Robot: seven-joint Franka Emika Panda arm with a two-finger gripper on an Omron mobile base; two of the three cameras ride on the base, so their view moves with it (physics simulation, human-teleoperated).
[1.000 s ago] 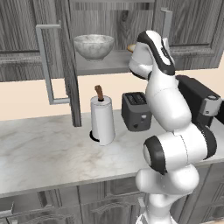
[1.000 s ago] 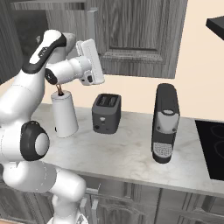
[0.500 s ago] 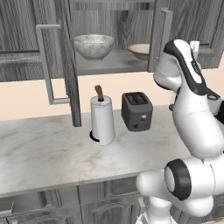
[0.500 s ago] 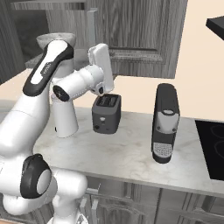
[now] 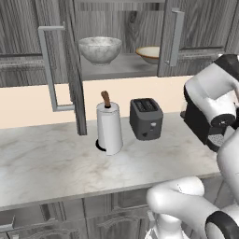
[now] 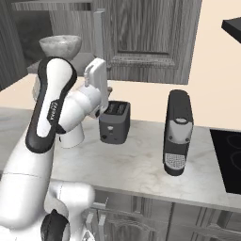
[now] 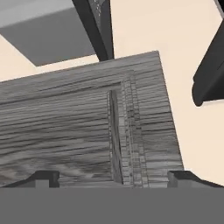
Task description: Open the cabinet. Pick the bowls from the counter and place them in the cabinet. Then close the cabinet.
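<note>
The dark grey wood-grain wall cabinet (image 5: pixel 122 28) is seen with the left raised-panel door swung open and the right one shut, each carrying a long vertical grey bar handle. On its grey shelf, the deep rounded speckled grey-white stone-look bowl (image 5: pixel 100 49) is set to the left and the shallower tan bowl with brown rim (image 5: pixel 149 53) to the right, well apart; the tan one is partly hidden by the right door.

The long pale marble-look counter (image 5: pixel 56 163) carries a white paper-towel roll on a brown-topped holder (image 5: pixel 109 126), a dark grey two-slot toaster (image 5: pixel 146 118) just beside it, and a black coffee machine (image 6: pixel 177 132) further right.

In the hand view, the two-finger gripper (image 7: pixel 113 177) is recorded with its dark fingertips (image 7: pixel 43 178) spread wide and nothing between them, facing the panelled front of a cabinet door. In the right base view the hand is seen above the toaster, level with the lower edge of the right door.
</note>
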